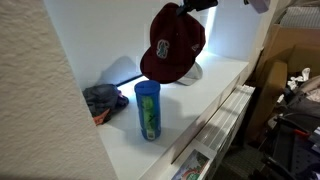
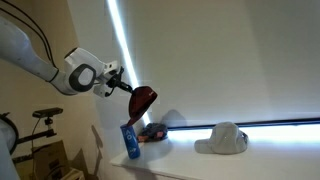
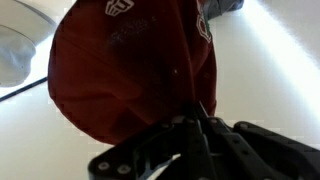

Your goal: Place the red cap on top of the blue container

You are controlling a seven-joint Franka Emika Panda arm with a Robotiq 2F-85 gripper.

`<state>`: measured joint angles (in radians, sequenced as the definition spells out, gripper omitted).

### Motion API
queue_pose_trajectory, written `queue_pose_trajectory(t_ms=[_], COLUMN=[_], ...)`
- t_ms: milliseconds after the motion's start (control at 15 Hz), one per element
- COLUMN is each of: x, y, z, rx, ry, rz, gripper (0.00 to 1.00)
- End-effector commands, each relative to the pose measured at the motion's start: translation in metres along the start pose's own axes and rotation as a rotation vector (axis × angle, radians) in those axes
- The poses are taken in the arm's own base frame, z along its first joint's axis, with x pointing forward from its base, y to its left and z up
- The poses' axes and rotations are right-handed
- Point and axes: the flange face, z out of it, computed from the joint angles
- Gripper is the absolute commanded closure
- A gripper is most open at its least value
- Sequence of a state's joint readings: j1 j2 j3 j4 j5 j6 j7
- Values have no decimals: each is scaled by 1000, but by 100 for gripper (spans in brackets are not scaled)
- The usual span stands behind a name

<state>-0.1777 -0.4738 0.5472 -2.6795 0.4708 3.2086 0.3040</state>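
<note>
Exterior view 1: grips the red cap (image 3: 130, 70) by the top of its crown, gripper (image 3: 200, 118) pinched tight on the fabric, cap hanging in the air above and slightly far-right of the blue container (image 1: 147, 110), not touching it. Could tip that tall, narrow container with the drooping brim if lowered off-centre, or slide off its small lid on release. Leaves open counter (image 1: 215, 90) to the right up to the drop-off edge, but little room left: crumpled cloth (image 1: 100, 100) just beside the container, wall close behind.
</note>
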Motion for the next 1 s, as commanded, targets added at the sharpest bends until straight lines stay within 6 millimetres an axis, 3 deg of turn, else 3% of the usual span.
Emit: queue_pose_trajectory(t_ms=[0, 133, 200, 467, 933], x=[3, 3, 23, 20, 7], y=[0, -2, -19, -21, -17], z=[3, 3, -20, -2, 30], rx=[43, 82, 86, 88, -25], ry=[135, 228, 246, 221, -206], rz=[143, 209, 229, 284, 257], gripper=[99, 99, 99, 99, 99])
